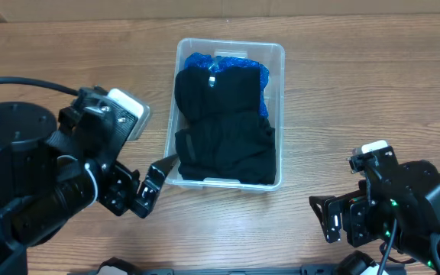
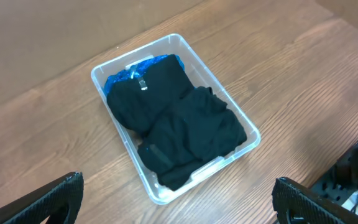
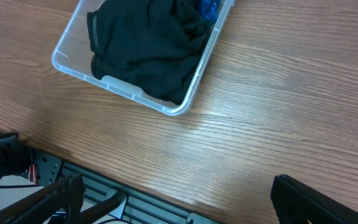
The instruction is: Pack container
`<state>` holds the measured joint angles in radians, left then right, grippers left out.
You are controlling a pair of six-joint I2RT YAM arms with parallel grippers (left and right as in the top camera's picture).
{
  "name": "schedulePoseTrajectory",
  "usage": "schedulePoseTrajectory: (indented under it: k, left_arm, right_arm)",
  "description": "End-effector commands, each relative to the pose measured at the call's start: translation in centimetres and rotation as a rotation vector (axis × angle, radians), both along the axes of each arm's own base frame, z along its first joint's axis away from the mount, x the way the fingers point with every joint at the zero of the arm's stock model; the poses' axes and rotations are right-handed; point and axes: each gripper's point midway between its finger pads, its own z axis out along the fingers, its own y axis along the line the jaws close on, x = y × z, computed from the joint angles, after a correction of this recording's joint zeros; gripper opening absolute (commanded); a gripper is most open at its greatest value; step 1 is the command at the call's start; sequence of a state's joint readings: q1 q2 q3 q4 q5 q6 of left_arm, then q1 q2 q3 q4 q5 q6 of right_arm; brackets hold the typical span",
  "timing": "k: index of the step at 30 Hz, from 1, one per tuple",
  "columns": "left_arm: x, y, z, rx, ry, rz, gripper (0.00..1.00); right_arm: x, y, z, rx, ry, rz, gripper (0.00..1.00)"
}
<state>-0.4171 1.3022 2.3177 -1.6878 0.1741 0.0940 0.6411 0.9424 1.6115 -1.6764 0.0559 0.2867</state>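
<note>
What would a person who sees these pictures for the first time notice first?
The eye goes first to the clear container in the middle of the wooden table, filled with black garments, with something blue showing at its far end. Next come the two open pincers: the left pincer close to the container's near left corner, and the right pincer apart at the near right. Both hold nothing.

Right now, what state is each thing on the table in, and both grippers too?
container: upright, lidless, packed.
black clothes: loosely folded inside the container, filling most of it.
blue garment: under the black clothes at the far end, partly showing.
left gripper: open, empty, near the container's front corner.
right gripper: open, empty, away from the container.
</note>
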Motion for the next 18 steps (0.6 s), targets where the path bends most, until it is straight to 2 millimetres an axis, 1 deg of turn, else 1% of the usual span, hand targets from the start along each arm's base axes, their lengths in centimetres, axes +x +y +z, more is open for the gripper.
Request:
schedulePoseTrajectory:
  k: [1,8,9,11,12,13,15,18]
  left_arm:
    - [-0.3,0.5,0.2,-0.034,0.012,0.050,1.00]
    - [0.2,0.8,0.0,-0.013,0.009,0.073,1.00]
    - [0.5,1.7,0.0,0.011,-0.005,0.116,1.00]
    - [-0.4,3.0,-0.5,0.015,-0.006,0.158,1.00]
    - [-1.1,3.8,-1.2,0.019,0.004,0.183,1.00]
    - [-2.2,4.9,-2.5,0.015,0.010,0.223,1.00]
    - [-3.3,6.0,-4.3,0.002,-0.012,0.267,1.00]
    - [-4.8,6.9,-8.3,-0.020,-0.071,0.305,1.00]
  right_arm:
    - [0.0,0.0,0.2,0.003,-0.010,0.001,1.00]
    - [0.0,0.0,0.2,0.004,-0.010,0.001,1.00]
    - [0.0,0.0,0.2,0.003,-0.010,0.001,1.00]
    - [0.0,0.0,0.2,0.003,-0.010,0.001,1.00]
    - [0.0,0.0,0.2,0.003,-0.010,0.001,1.00]
    - [0.0,0.0,0.2,0.003,-0.010,0.001,1.00]
    - [0.0,0.0,0.2,0.003,-0.010,0.001,1.00]
    - [0.0,0.0,0.2,0.003,-0.010,0.001,1.00]
